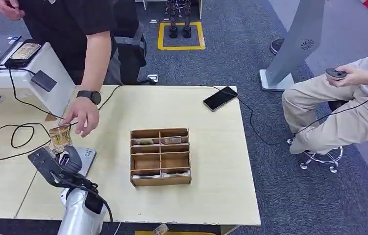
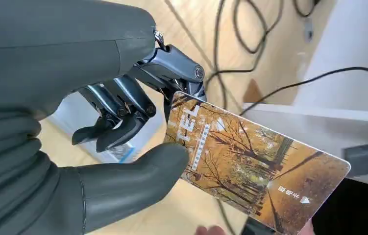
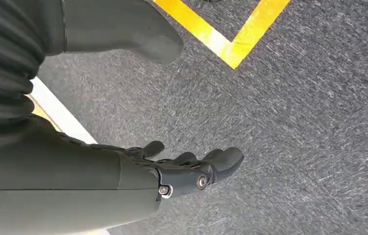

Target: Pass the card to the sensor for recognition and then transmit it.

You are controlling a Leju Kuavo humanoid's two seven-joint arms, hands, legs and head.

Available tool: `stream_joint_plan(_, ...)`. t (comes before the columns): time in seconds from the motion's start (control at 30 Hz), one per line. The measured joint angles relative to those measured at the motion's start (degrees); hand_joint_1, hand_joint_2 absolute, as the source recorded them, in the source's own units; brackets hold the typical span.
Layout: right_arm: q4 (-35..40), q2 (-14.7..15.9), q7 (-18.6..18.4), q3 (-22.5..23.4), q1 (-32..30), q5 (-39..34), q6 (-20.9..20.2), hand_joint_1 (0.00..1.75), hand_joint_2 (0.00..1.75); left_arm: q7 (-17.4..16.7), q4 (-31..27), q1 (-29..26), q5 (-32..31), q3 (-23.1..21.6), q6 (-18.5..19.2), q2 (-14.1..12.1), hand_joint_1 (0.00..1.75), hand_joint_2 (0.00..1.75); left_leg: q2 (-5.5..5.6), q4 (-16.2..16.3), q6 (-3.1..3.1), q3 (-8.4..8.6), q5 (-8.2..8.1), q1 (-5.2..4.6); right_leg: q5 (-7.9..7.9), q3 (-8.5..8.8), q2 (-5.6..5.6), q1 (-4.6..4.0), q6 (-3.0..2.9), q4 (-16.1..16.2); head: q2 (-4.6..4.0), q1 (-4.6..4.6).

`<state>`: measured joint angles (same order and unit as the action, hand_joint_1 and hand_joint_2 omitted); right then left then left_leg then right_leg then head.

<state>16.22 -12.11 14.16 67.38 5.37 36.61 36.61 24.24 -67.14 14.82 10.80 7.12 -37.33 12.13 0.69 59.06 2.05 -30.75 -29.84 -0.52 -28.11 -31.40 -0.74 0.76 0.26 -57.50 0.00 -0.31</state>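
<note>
Head view: pale wooden table [image 1: 211,147] spread wide, carrying a wooden divider box [image 1: 160,156] near the middle, probably the store for cards, with slips lying in several compartments. Toward the far right corner, a phone [image 1: 220,98] on a cable. Over the left edge, a flat white pad [image 1: 87,157], likely the sensor, partly covered by the left hand [image 1: 57,164]. Held above that pad, the card [image 1: 60,137], raised upright so a standing person's hand [image 1: 81,115] can reach it from the far side; seemingly the handover step, with the reading judged already attempted or skipped, hard to say which.

Left wrist view: card [image 2: 250,169] with autumn trees pinched at one short end between thumb [image 2: 137,178] and a finger, other fingers curled clear. At the free end, just fingertips [image 2: 210,230] cut off by the frame; contact with the card not certain.

Right wrist view: right hand [image 3: 191,171] hanging over grey carpet beside a yellow floor line [image 3: 221,41], fingers loosely apart, holding nothing.

Large print on the card reads "TEL"; the smaller print is hard to read.
</note>
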Motion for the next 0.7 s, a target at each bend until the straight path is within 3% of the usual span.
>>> stream_joint_plan(0.27, -0.2, 0.0, -0.3, -0.4, 0.1, 0.1, 0.0, 0.0, 1.75, 0.1, 1.2, 2.0, -0.5, -1.6, -0.5, -1.1, 1.75, 1.75, -0.01, 0.0, 0.0, 0.0, 0.0, 0.0, 0.0, 0.0, -0.01, 0.0, 0.0, 0.0, 0.0, 0.0)
stream_joint_plan(0.47, -0.4, 0.0, -1.0, -0.9, 0.1, 0.7, -0.1, 0.0, 1.75, 0.3, 5.5, 3.0, -3.4, -2.3, -1.7, -2.2, 1.75, 1.75, -0.02, 0.0, 0.0, 0.0, 0.0, -0.01, 0.0, 0.0, -0.02, 0.01, 0.0, 0.0, 0.0, 0.0)
stream_joint_plan(0.5, -0.4, 0.0, -1.0, -1.0, 0.1, 0.9, -0.1, 0.0, 1.75, 0.4, 6.2, 3.2, -5.7, -2.3, -2.0, -2.4, 0.56, 1.75, -0.02, 0.0, 0.0, 0.0, 0.0, -0.01, 0.0, 0.0, -0.02, 0.01, 0.0, 0.0, 0.0, 0.0)
stream_joint_plan(0.57, -0.5, 0.0, -1.0, -1.2, 0.1, 1.1, -0.2, 0.0, 1.75, 0.4, 7.6, 3.5, -10.7, -2.3, -2.3, -2.7, 0.56, 1.75, -0.01, 0.0, 0.0, 0.0, 0.0, 0.0, 0.0, 0.0, -0.02, 0.01, 0.0, 0.0, 0.0, 0.0)
stream_joint_plan(0.67, -0.5, 0.0, -1.0, -1.3, 0.2, 1.4, -0.2, 0.0, 1.75, 0.4, 8.8, 3.6, -13.4, -2.3, -2.3, -2.9, 0.56, 1.75, -0.02, 0.0, 0.0, 0.0, 0.0, 0.0, 0.0, 0.0, -0.02, 0.0, 0.0, 0.0, 0.0, 0.0)
stream_joint_plan(0.7, -0.5, 0.0, -1.0, -1.3, 0.2, 1.4, -0.2, 0.0, 1.75, 0.4, 8.9, 3.6, -13.4, -2.3, -2.4, -2.9, 0.0, 1.75, -0.02, 0.0, 0.0, 0.0, 0.0, 0.0, 0.0, 0.0, -0.02, 0.0, 0.0, 0.0, 0.0, 0.0)
